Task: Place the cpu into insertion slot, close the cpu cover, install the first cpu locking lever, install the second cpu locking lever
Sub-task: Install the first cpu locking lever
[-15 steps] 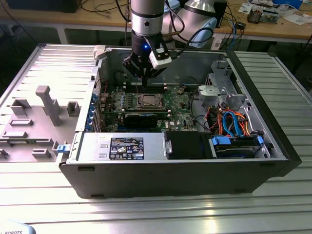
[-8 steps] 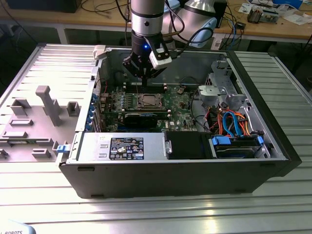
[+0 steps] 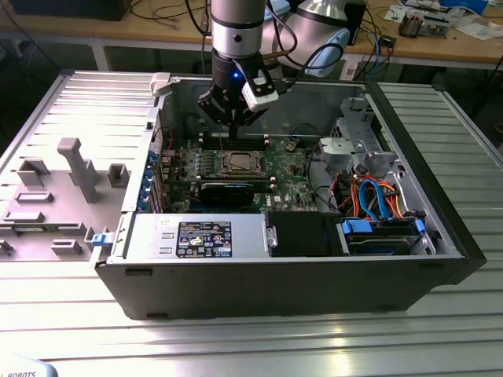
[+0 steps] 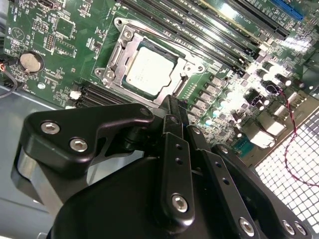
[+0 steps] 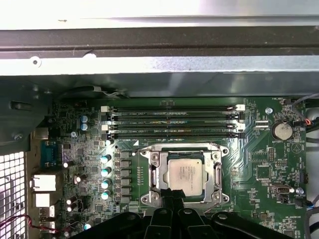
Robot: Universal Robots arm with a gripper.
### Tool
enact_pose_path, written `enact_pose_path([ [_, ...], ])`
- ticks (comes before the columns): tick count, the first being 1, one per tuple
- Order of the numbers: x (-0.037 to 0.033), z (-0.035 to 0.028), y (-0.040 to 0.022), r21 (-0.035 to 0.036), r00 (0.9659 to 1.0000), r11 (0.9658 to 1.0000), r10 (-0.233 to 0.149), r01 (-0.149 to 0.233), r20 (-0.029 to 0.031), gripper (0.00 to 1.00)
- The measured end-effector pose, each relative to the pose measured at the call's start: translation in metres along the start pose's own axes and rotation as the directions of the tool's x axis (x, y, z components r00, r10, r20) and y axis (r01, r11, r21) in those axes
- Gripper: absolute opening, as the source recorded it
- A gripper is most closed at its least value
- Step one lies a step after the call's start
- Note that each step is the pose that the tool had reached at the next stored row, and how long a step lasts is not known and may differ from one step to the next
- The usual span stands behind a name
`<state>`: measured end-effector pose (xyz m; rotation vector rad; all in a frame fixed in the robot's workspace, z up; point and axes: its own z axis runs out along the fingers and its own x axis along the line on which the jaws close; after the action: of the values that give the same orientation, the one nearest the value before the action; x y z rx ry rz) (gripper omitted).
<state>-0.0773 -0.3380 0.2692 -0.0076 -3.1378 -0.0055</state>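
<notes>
The cpu [image 5: 185,173] lies flat in the insertion slot [image 5: 148,199] on the green motherboard [image 5: 259,164], silvery top up. The cpu cover [image 5: 217,172] lies down around it as a metal frame, and the chip [image 4: 149,67] shows through its square opening. A thin lever wire [image 5: 179,147] runs along the socket's side nearest the memory slots. My gripper [image 5: 172,196] hangs just above the socket's edge with its black fingers [image 4: 175,149] pressed together and nothing between them. In the exterior view the gripper [image 3: 233,124] hovers over the cpu [image 3: 238,163] inside the open computer case.
Long memory slots [image 5: 172,119] run beside the socket, with the case wall [image 5: 159,64] beyond them. A power supply [image 3: 196,236], a black fan housing [image 3: 302,234] and a drive cage with blue and orange cables [image 3: 377,200] fill the case. A grey fixture tray [image 3: 63,181] lies at the exterior view's left.
</notes>
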Motion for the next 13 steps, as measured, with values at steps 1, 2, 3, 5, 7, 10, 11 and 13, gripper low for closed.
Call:
enact_pose_path([
  [1,0.0000,0.0000,0.0000,0.0001,1.0000,1.0000,-0.004,0.004,-0.0001,0.11],
  [2,0.0000,0.0000,0.0000,0.0001,1.0000,1.0000,-0.010,0.010,0.0000,0.11],
  [3,0.0000,0.0000,0.0000,0.0001,0.9999,0.9999,-0.014,0.014,0.0000,0.11],
  [5,0.0002,0.0000,0.0000,0.0002,0.9998,0.9998,-0.020,0.020,-0.0001,0.11],
  [7,0.0007,0.0000,0.0000,0.0000,0.9998,0.9998,-0.022,0.022,0.0000,0.11],
  [10,0.0008,0.0000,0.0000,0.0002,0.9998,0.9998,-0.022,0.022,-0.0001,0.11],
  [11,0.0008,0.0000,0.0000,0.0002,0.9998,0.9998,-0.022,0.022,-0.0001,0.11],
  [13,0.0008,0.0000,0.0000,0.0002,0.9998,0.9998,-0.022,0.022,0.0000,0.11],
])
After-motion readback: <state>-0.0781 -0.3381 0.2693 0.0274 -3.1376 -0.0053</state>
